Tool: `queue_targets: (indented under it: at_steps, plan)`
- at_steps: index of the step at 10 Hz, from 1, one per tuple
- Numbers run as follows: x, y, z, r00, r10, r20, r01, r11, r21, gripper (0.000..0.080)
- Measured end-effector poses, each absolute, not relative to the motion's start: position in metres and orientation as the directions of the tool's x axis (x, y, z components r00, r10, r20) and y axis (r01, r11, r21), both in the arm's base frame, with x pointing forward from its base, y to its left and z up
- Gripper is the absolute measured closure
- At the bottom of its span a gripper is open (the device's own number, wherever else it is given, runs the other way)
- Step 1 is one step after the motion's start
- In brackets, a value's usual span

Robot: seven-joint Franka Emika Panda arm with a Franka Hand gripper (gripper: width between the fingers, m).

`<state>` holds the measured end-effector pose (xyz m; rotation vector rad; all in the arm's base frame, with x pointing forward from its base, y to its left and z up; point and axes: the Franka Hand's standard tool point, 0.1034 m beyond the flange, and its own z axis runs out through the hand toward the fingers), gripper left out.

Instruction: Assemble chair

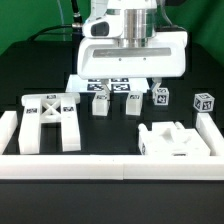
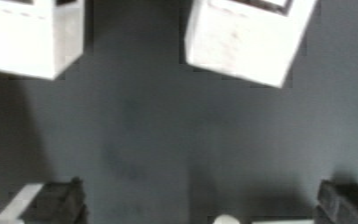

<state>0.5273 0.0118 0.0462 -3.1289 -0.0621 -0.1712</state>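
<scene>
Exterior view's left: X-braced frame (image 1: 50,121) flat, long axis toward camera

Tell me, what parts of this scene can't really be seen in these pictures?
- Exterior view: the gripper hides most of the marker board; the arm above it is cut off by the top edge.
- Exterior view: the tags on the small posts are too small to read.
- Wrist view: two white blocks are blurred and cut by the picture's edge; the fingertips are cut off too.
</scene>
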Motion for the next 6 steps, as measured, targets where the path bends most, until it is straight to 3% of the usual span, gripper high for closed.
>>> queue_targets:
  at_steps: [2, 6]
  plan:
    - [0.527, 0.013, 0.046, 0.994, 0.041, 0.098, 0.041, -0.999, -0.007, 0.0150]
    - [0.512, 0.017, 0.040, 0.976, 0.000, -0.220, -0.009, -0.999, -0.037, 0.0150]
